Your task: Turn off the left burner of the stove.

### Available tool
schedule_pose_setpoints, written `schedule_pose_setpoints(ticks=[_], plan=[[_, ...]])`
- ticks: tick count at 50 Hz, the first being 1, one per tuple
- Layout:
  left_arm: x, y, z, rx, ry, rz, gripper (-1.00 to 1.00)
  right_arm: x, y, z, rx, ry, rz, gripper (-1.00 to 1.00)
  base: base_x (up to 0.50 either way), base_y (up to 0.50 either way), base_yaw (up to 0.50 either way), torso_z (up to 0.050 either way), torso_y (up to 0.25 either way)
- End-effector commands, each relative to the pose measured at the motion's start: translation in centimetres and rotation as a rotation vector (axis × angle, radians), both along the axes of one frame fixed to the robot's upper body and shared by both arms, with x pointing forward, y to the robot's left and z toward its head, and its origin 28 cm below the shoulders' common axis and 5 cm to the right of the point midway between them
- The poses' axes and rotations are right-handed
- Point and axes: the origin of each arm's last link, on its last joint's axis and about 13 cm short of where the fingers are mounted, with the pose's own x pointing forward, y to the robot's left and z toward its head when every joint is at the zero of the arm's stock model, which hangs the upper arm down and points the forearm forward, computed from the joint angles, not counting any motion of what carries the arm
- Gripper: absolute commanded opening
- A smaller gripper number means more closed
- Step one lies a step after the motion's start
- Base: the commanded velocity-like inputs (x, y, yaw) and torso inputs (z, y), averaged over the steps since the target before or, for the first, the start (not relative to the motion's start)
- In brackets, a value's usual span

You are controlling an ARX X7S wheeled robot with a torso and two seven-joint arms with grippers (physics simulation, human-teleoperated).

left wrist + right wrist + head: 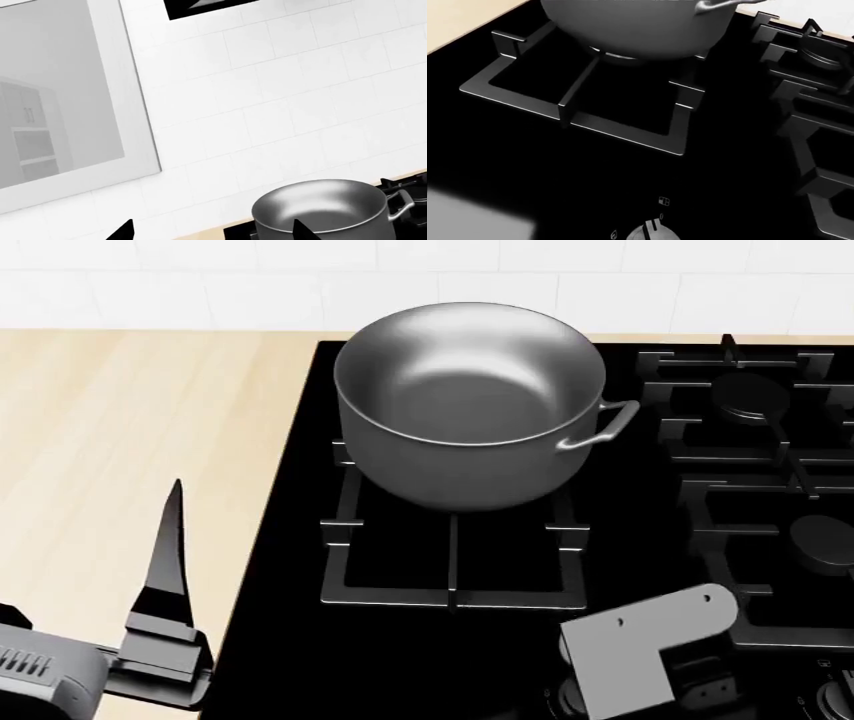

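Approaching stage: right gripper (667, 680) low over the stove (280, 570) front edge, fingers hidden beneath its grey housing; spread cannot be told.

- Left burner (620, 95): square grate, carrying a steel pot (461, 400), lies beyond the right fingers.
- Knob (650, 232): small, round, pale pointer line; just ahead of the right fingers in the right wrist view, not yet gripped.
- Left gripper (167, 570): over the wooden counter (120, 440), well apart from the knobs, one dark finger upright; gap wide open.

Next move, judged: settle fingers around that knob, then rotate to off.
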Motion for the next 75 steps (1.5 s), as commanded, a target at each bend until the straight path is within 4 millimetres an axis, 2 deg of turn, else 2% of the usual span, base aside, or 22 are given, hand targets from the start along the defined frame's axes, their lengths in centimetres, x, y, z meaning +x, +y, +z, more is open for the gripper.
schedule_pose_setpoints(ticks=[1, 25, 52, 63, 75], plan=[[0.0, 0.0, 0.0, 0.000, 0.001, 0.001, 1.00, 0.0, -0.1, -0.6, 0.009, 0.015, -0.006, 1.00, 0.00, 0.00, 0.00, 0.000, 0.000], [0.0, 0.0, 0.0, 0.002, 0.000, 0.000, 1.00, 0.1, -0.4, -0.7, 0.006, 0.019, -0.010, 1.00, 0.00, 0.00, 0.00, 0.000, 0.000], [-0.1, 0.0, -0.1, 0.003, 0.002, 0.001, 1.00, 2.1, -0.5, -1.5, 0.004, 0.046, 0.025, 1.00, 0.00, 0.00, 0.00, 0.000, 0.000], [0.0, 0.0, 0.0, -0.002, -0.002, -0.003, 1.00, 1.7, -0.6, -1.3, 0.015, 0.036, 0.013, 1.00, 0.00, 0.00, 0.00, 0.000, 0.000], [0.0, -0.1, 0.0, -0.001, -0.006, -0.004, 1.00, 1.2, -1.1, -2.0, 0.027, 0.042, -0.006, 1.00, 0.00, 0.00, 0.00, 0.000, 0.000]])
